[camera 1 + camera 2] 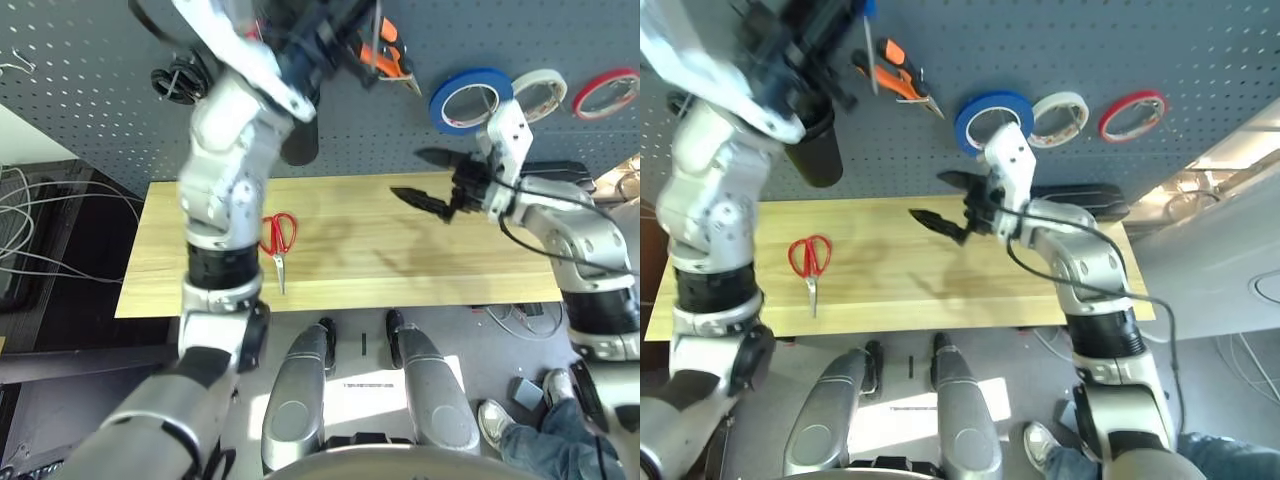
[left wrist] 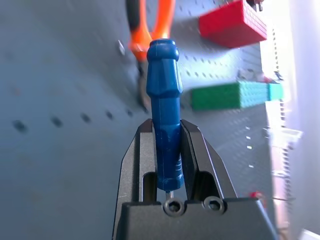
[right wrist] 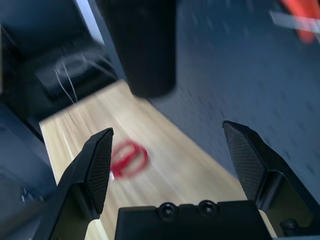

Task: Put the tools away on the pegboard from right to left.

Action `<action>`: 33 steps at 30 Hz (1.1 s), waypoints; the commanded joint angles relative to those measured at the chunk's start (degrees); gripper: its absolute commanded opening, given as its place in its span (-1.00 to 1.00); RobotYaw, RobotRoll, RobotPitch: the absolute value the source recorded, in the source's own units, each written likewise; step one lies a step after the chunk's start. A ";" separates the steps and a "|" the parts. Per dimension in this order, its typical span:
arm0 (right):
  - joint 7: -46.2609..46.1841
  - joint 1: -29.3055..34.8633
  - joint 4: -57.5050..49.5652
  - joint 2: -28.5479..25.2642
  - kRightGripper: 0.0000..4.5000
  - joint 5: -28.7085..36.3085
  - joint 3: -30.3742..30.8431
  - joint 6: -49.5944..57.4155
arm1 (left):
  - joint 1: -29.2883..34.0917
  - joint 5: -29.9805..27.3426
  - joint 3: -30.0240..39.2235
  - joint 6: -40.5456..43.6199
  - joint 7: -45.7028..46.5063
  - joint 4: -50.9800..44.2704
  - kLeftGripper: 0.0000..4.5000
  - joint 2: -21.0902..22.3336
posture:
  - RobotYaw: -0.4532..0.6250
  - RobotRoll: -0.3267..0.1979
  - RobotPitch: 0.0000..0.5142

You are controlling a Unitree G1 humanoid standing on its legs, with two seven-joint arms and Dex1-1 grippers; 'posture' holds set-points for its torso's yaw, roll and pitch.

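My left gripper (image 2: 167,127) is raised in front of the pegboard (image 1: 100,90), shut on the blue-handled screwdriver (image 2: 165,90). The screwdriver's thin shaft (image 1: 872,50) points down, just above and beside the black cup (image 1: 818,150). The orange-and-black pliers (image 1: 385,55) hang on the board close by, and the blue tape roll (image 1: 437,108) hangs to their right. The red-handled scissors (image 1: 278,238) lie on the wooden table (image 1: 400,260), left of centre. My right gripper (image 1: 425,190) hovers open above the table's right half, holding nothing.
A white tape roll (image 1: 1080,105) and a red tape roll (image 1: 1108,122) hang right of the blue one. Black cables (image 1: 175,80) hang at the board's left. Red (image 2: 232,22) and green (image 2: 230,95) bins sit on the board. A person's leg and shoe (image 1: 545,430) are by the floor at right.
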 commanded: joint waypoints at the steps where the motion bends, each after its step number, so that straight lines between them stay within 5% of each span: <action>1: -2.18 -2.77 0.32 2.39 1.00 1.38 -1.13 -0.72 | 0.08 1.08 0.80 -1.23 -0.08 1.23 -0.75 2.29 | 0.04 0.25 0.24; 12: -4.67 -8.18 4.23 6.33 1.00 2.10 -2.43 -1.79 | 10.35 4.23 -1.39 1.40 -0.03 3.16 -0.75 6.30 | 0.07 0.25 0.21; 20: -4.25 -8.47 4.42 5.97 1.00 1.97 -2.17 -1.68 | 11.17 8.89 -1.13 3.07 4.00 7.56 -0.75 7.86 | 0.07 0.25 0.21; 25: -3.55 -7.61 4.27 4.60 1.00 1.74 -1.97 -1.15 | 9.86 7.29 -1.70 -1.53 0.32 4.92 -0.04 7.74 | 0.06 0.25 0.22; 32: 0.54 -1.44 2.87 -1.55 1.00 0.30 0.92 0.83 | 6.36 -6.38 -0.54 10.25 -2.61 -2.74 0.97 6.51 | 0.05 0.25 0.25; 33: 1.00 -0.60 2.95 -2.39 1.00 -0.18 1.23 0.59 | 6.10 -8.10 -1.02 12.56 -3.28 -3.83 0.99 6.87 | 0.05 0.25 0.25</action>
